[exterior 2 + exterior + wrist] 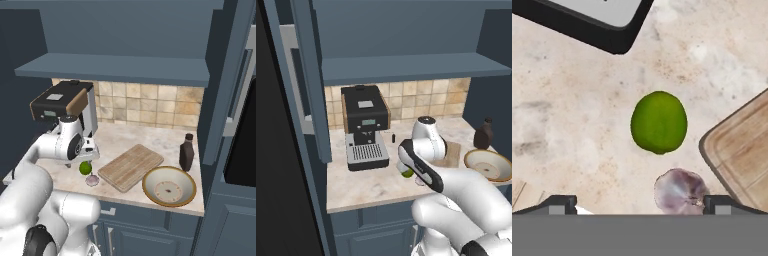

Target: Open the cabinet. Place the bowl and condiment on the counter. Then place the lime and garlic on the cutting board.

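Lime (pixel 659 122) on counter (pixel 572 125), below wide-open claw (pixel 639 202)

Bare surface (pixel 572 125) rings the lime (pixel 659 121); garlic (pixel 680 191) sits just beside it, coffee machine (pixel 65 107) behind, board (pixel 131 166) right.

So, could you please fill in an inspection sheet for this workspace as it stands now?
Surface: counter, beige marbled stone.
Job's things: cabinet open; bowl and condiment on the counter; lime and garlic on the counter beside the cutting board, not on it.
Clutter: coffee machine at the back.
Grippers: gripper above lime and garlic, jaws open, holding nothing.
Cables: nothing seen.
Surroundings: tan tiles, blue shelf.
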Tool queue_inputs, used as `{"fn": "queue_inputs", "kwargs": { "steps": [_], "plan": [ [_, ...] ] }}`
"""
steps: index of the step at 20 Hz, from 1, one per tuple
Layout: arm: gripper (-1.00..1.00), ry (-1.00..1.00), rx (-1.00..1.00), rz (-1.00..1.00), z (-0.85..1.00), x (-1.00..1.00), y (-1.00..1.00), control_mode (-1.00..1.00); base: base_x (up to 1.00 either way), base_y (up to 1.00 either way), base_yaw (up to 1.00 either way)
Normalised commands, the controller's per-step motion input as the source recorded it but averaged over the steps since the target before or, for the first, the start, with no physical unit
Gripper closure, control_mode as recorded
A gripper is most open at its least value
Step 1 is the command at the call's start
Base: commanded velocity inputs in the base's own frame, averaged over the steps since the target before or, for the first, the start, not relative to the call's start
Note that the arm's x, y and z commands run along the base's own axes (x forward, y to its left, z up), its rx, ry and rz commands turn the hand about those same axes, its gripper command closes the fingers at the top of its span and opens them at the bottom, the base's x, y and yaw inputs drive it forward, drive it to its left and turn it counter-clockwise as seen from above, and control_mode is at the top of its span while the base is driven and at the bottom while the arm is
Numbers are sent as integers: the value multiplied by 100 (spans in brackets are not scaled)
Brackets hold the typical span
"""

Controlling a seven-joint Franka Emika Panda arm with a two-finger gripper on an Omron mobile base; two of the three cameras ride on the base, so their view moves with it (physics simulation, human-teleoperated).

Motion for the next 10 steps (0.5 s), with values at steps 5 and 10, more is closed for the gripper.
{"fn": "queue_inputs", "kwargs": {
  "steps": [5,10],
  "plan": [
    [-100,4,-3,2,-13,12,2,-100,0,0,0],
    [-100,4,-4,3,-17,7,4,-100,0,0,0]
  ]
}}
